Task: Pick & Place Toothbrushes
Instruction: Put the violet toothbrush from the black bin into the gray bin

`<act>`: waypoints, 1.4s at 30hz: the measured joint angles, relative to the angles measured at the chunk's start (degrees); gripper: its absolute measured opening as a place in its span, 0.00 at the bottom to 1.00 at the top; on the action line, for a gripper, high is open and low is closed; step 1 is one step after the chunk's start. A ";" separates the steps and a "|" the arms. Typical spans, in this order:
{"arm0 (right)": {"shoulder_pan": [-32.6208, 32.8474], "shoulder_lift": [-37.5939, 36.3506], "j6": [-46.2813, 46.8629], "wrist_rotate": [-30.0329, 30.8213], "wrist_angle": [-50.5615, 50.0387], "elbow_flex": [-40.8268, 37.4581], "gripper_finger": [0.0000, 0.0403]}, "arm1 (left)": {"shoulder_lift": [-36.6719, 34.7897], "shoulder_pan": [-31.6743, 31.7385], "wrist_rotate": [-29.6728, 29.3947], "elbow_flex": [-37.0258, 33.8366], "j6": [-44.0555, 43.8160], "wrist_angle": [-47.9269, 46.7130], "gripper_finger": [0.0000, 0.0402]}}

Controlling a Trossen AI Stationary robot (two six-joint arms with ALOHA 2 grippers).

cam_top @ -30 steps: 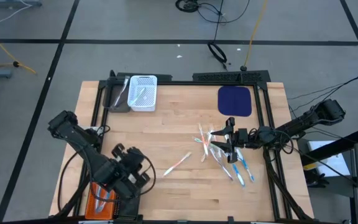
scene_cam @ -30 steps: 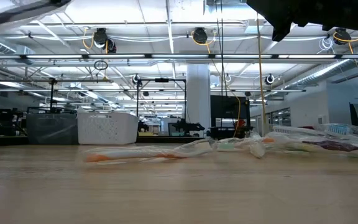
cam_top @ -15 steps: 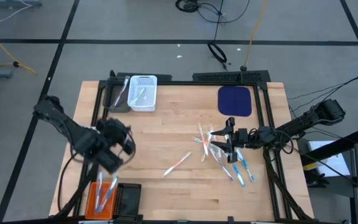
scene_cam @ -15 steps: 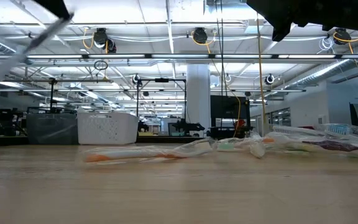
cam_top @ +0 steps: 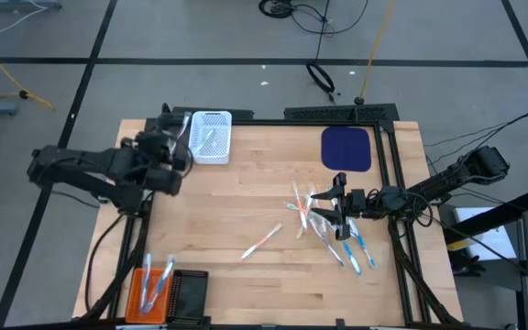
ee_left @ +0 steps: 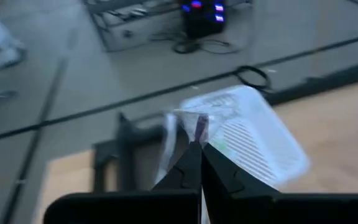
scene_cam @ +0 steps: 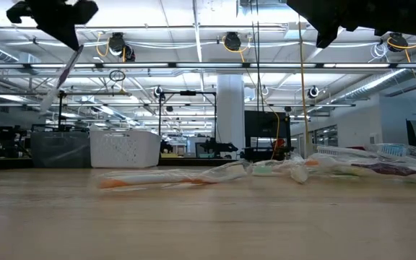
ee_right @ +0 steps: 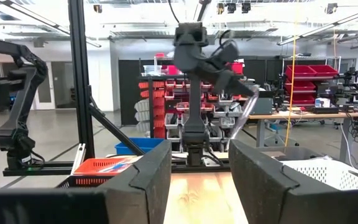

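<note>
My left gripper (cam_top: 180,151) is high over the table's far left, next to the white basket (cam_top: 211,137). It is shut on a toothbrush (ee_left: 201,127) in clear wrap, which also shows in the low view as a thin toothbrush (scene_cam: 66,70) slanting down. My right gripper (cam_top: 335,207) is open and hovers over the pile of toothbrushes (cam_top: 326,227) on the table's right side, touching none. One pink-and-white toothbrush (cam_top: 262,241) lies flat by itself near the middle. More toothbrushes lie in the white basket and in the orange basket (cam_top: 150,291). My left gripper pinches the toothbrush between its two shut fingers (ee_left: 188,167), near one end (ee_left: 200,140). The rest sticks out past the fingertips. The toothbrush is lifted clear and hangs tilted below the gripper (scene_cam: 69,42).
A grey basket (cam_top: 171,144) stands left of the white one at the far edge. A black basket (cam_top: 189,292) sits beside the orange one at the near left. A dark blue pad (cam_top: 346,148) lies far right. Bare wood stretches across the middle.
My left arm has swung from the table's near left, by the orange and black baskets, toward the far edge, ending beside the white basket. The toothbrush has travelled with it, held high above the table. The right arm and the pile have kept still.
</note>
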 joint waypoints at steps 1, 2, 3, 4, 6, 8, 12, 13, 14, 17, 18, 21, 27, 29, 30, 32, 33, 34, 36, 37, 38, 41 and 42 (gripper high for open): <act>0.00 -0.01 -0.01 0.04 0.03 0.00 0.37 | 0.00 2.29 -0.38 0.04 1.40 0.13 0.01; 0.00 -0.01 0.00 0.07 0.01 0.00 0.37 | 0.02 4.62 -0.44 0.04 2.73 0.18 0.01; 0.00 0.00 0.00 0.09 0.00 0.00 0.37 | 0.20 6.95 -0.44 0.04 4.26 0.49 0.01; 0.00 0.00 0.00 0.09 0.02 0.00 0.37 | 0.53 9.32 -0.46 0.04 6.19 1.28 0.01; 0.00 0.00 0.00 0.11 0.02 0.00 0.37 | 1.05 13.59 -0.48 0.04 10.16 3.93 0.01; 0.00 0.00 0.00 0.11 0.02 0.00 0.37 | 1.46 17.57 -0.49 0.04 15.61 7.95 0.01; 0.00 0.00 0.00 0.13 0.02 0.00 0.37 | 1.59 24.65 -0.41 0.04 26.84 16.58 0.00; 0.00 -0.01 0.00 0.13 0.01 0.00 0.37 | 1.57 26.12 -0.25 0.04 28.94 18.70 0.00; 0.00 0.00 -0.02 0.13 -0.01 0.00 0.37 | 1.57 27.54 0.22 0.04 31.04 20.67 0.00; 0.00 0.00 -0.37 0.13 -0.01 0.00 0.37 | 1.60 31.31 2.01 0.04 36.93 25.80 0.00; 0.00 0.00 -0.68 0.15 -0.01 0.00 0.37 | 1.76 32.40 2.76 0.01 38.64 27.04 0.00; 0.00 0.00 -1.38 0.15 -0.01 0.00 0.37 | 3.57 35.09 4.53 -0.67 41.70 30.07 0.00; -0.55 0.00 -1.75 0.20 -0.01 0.00 0.36 | 8.47 40.35 5.07 -0.79 44.61 30.33 0.00; -1.02 0.00 -1.75 0.18 -0.26 0.00 0.36 | 9.89 41.96 5.88 -0.79 46.07 32.20 0.00; -1.26 0.00 -1.75 0.20 -0.51 0.00 0.36 | 10.53 42.84 6.86 -0.79 47.05 33.47 0.00; -1.65 0.00 -1.74 0.18 -0.90 0.00 0.36 | 11.66 44.70 8.47 -0.79 48.86 35.79 0.00; -1.85 0.00 -1.67 0.17 -0.98 0.00 0.36 | 12.14 45.38 9.19 -0.79 49.70 37.17 0.00; -1.90 0.00 -1.57 0.19 -1.16 0.00 0.36 | 12.67 46.01 9.70 -0.79 50.46 38.33 0.00; -1.90 0.00 -1.57 0.18 -1.45 0.00 0.36 | 13.66 47.17 10.48 -0.79 52.12 39.44 0.00; -1.90 0.00 -1.57 0.13 -1.63 0.00 0.36 | 14.04 47.65 10.81 -0.79 52.56 39.56 0.00; -1.90 0.00 -1.57 0.08 -1.74 0.00 0.35 | 14.29 48.04 11.01 -0.79 52.50 39.77 0.00; -1.90 0.00 -1.55 0.07 -1.78 0.00 0.35 | 14.76 49.10 11.71 -0.79 51.88 39.78 0.00; -1.90 0.00 -1.55 0.07 -1.78 0.00 0.35 | 14.80 49.36 11.94 -0.79 51.73 39.78 0.00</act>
